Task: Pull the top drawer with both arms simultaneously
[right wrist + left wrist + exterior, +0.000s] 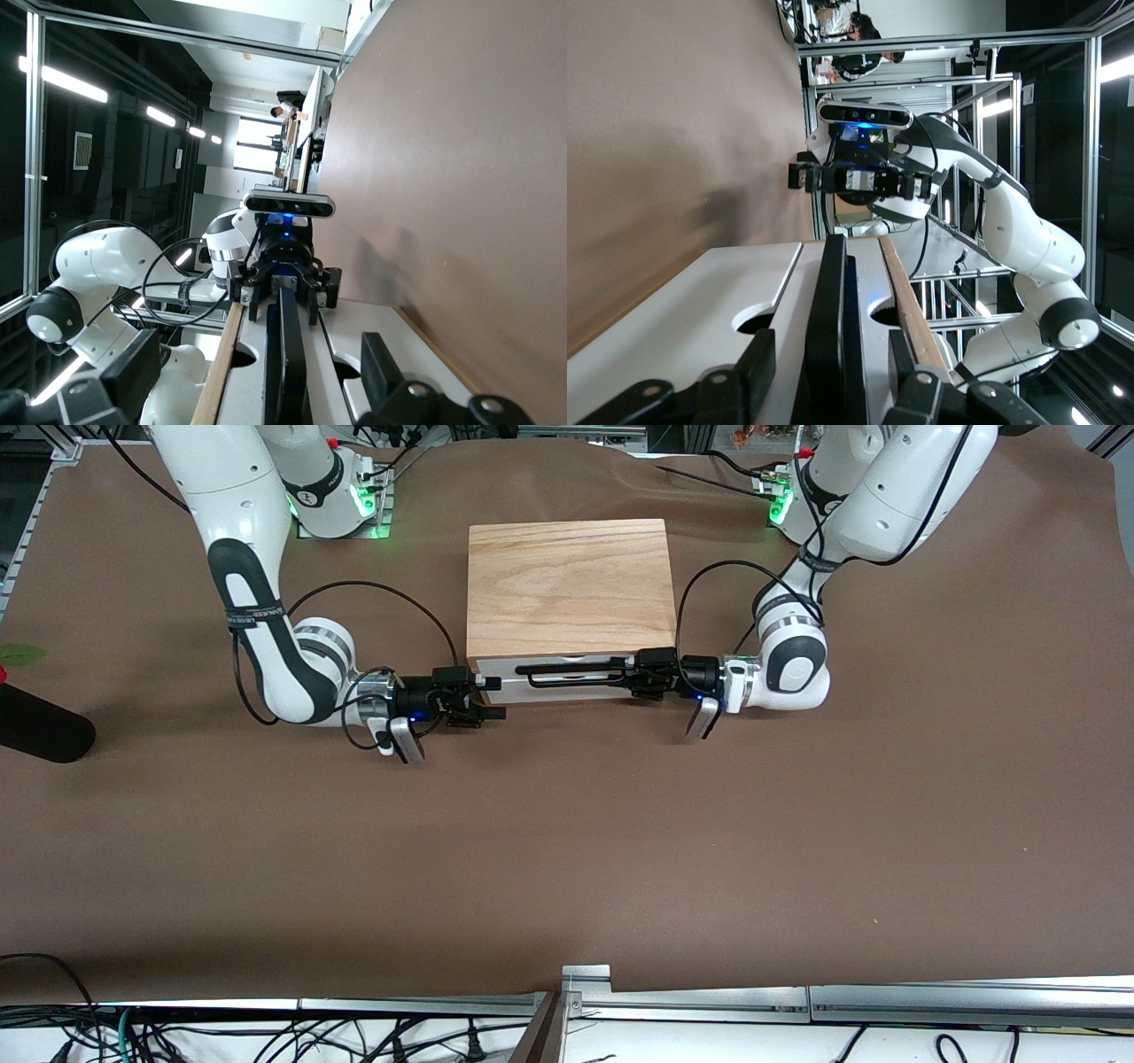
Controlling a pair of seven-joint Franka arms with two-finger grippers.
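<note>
The top drawer [509, 666] sits closed under the wood box's top slab [567, 584], its white front facing the front camera. Its black wire handle [567, 682] runs across the front. My left gripper [620, 676] is open, its fingers on either side of the handle's end toward the left arm; the left wrist view shows the handle [833, 301] between the fingers [757, 363] with gaps. My right gripper [496, 698] is open at the box's corner toward the right arm, just short of the handle. The right wrist view shows the handle [283, 354] lined up between its wide fingers [381, 367].
The box stands on a brown cloth table [567, 850]. A black cylinder [40, 731] and a green leaf [18, 654] lie at the table's edge on the right arm's end. An aluminium rail [585, 983] runs along the edge nearest the front camera.
</note>
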